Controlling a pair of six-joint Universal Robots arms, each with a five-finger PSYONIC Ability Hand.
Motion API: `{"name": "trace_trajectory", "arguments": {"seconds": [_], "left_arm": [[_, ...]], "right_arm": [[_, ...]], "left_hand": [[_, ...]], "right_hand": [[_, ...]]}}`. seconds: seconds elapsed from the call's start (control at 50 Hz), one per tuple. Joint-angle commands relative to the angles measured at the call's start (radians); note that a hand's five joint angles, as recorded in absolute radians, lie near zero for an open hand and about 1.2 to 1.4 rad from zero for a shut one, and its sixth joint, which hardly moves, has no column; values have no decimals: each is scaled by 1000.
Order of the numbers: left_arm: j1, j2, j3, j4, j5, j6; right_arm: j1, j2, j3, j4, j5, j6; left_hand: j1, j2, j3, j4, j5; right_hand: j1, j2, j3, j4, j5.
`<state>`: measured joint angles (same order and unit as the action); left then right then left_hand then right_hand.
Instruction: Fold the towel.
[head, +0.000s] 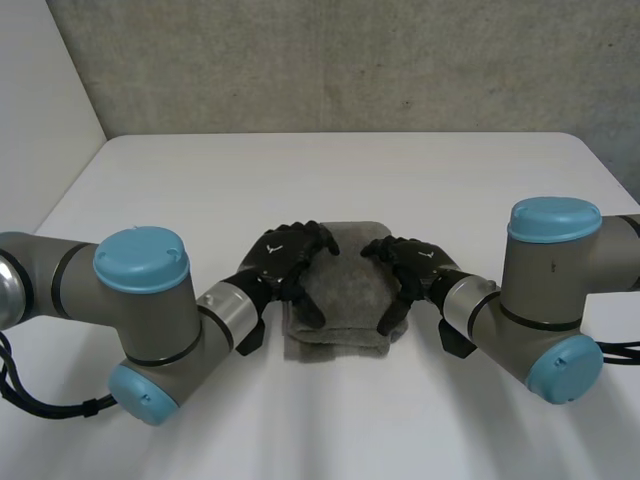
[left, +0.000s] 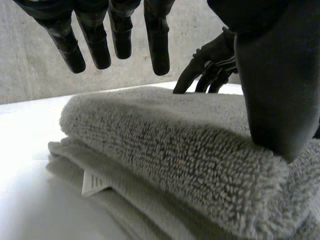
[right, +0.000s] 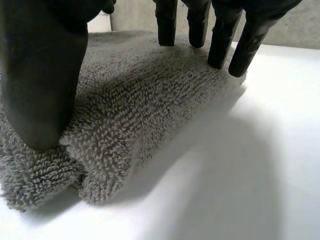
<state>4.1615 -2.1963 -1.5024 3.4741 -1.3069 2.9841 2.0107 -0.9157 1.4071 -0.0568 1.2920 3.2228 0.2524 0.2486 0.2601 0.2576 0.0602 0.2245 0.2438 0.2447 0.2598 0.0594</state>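
Note:
A grey terry towel (head: 340, 290) lies folded into a thick small rectangle on the white table (head: 330, 170), between my two hands. My left hand (head: 285, 255) is at the towel's left edge, open: its straight fingers (left: 157, 40) hover above the towel (left: 165, 145) and its thumb (left: 280, 90) rests on the top layer. My right hand (head: 410, 262) is at the right edge, open too. Its fingers (right: 220, 45) touch the top of the towel (right: 140, 95) near the far end, and its thumb (right: 45, 85) presses down by the near corner.
A white label (left: 95, 182) sticks out between the towel's lower layers on the left side. A grey wall (head: 350, 60) runs behind the table. Both arms lie low on the table's near half, left (head: 140, 310) and right (head: 545, 300).

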Motion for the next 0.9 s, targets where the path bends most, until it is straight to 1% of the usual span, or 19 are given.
{"name": "trace_trajectory", "arguments": {"seconds": [0.02, 0.14, 0.18, 0.2, 0.22, 0.24, 0.26, 0.28, 0.3, 0.32, 0.34, 0.36, 0.38, 0.4, 0.42, 0.46, 0.5, 0.6, 0.9], "left_arm": [[12, 36, 2, -44, 0, -1], [22, 118, 11, -58, 0, 1], [61, 179, 31, -70, 1, 3], [62, 179, 31, -70, 1, 3], [89, 211, 42, -87, 3, 3], [89, 211, 42, -87, 3, 3], [116, 246, 53, -113, 1, 1], [141, 283, 70, -147, 1, 1], [141, 283, 70, -147, 1, 1], [161, 317, 94, -185, 0, -2], [179, 345, 117, -223, -2, -4], [180, 345, 117, -224, -2, -4], [192, 368, 135, -265, -11, -4], [192, 368, 136, -265, -11, -4], [203, 391, 151, -301, -24, -4], [209, 412, 160, -336, -41, -2], [210, 444, 165, -375, -84, -2], [209, 458, 166, -403, -127, -2], [209, 458, 171, -438, -135, -1]], "right_arm": [[0, -40, 1, 11, 10, 2], [7, -190, -2, 37, 18, -5], [3, -221, -3, 44, 20, -5], [0, -251, -5, 49, 26, -3], [0, -252, -5, 49, 26, -3], [-3, -284, -5, 54, 42, 0], [-3, -316, -5, 57, 71, 2], [-3, -316, -5, 57, 72, 2], [-4, -345, -5, 61, 117, 3], [-6, -371, -7, 63, 168, 2], [-6, -371, -7, 63, 168, 2], [-7, -399, -8, 63, 212, 0], [-7, -399, -8, 63, 213, 0], [-12, -422, -11, 63, 246, -1], [-19, -443, -11, 64, 266, 0], [-27, -460, -13, 66, 276, -1], [-35, -471, -11, 66, 276, -3], [-49, -480, -11, 64, 276, -8], [-49, -497, 1, 52, 277, -12]], "left_hand": [[-68, -64, -76, -73, -51], [-65, -61, -73, -71, -48], [-65, -62, -73, -71, -48], [-65, -61, -73, -71, -48], [-68, -64, -76, -73, -51], [-68, -64, -76, -73, -51], [-65, -62, -73, -71, -48], [-68, -64, -76, -73, -51], [-68, -64, -76, -73, -51], [-68, -64, -76, -73, -51], [-65, -62, -73, -71, -48], [-65, -61, -73, -71, -48], [-68, -64, -76, -73, -51], [-68, -64, -76, -73, -51], [-68, -64, -76, -73, -51], [-68, -64, -76, -73, -51], [-65, -61, -73, -71, -48], [-65, -61, -73, -71, -48], [-65, -62, -73, -71, -48]], "right_hand": [[-50, -69, -70, -85, -59], [-50, -69, -70, -85, -59], [-50, -69, -70, -85, -59], [-50, -69, -70, -85, -59], [-50, -69, -70, -85, -59], [-50, -69, -70, -85, -59], [-50, -69, -70, -85, -59], [-50, -69, -70, -85, -59], [-50, -69, -70, -85, -59], [-50, -69, -70, -85, -59], [-50, -69, -70, -85, -59], [-50, -69, -70, -85, -59], [-50, -69, -70, -85, -59], [-50, -69, -70, -85, -59], [-50, -69, -70, -85, -59], [-50, -69, -70, -85, -59], [-50, -69, -70, -85, -59], [-50, -69, -70, -85, -59], [-50, -69, -70, -85, -59]]}}
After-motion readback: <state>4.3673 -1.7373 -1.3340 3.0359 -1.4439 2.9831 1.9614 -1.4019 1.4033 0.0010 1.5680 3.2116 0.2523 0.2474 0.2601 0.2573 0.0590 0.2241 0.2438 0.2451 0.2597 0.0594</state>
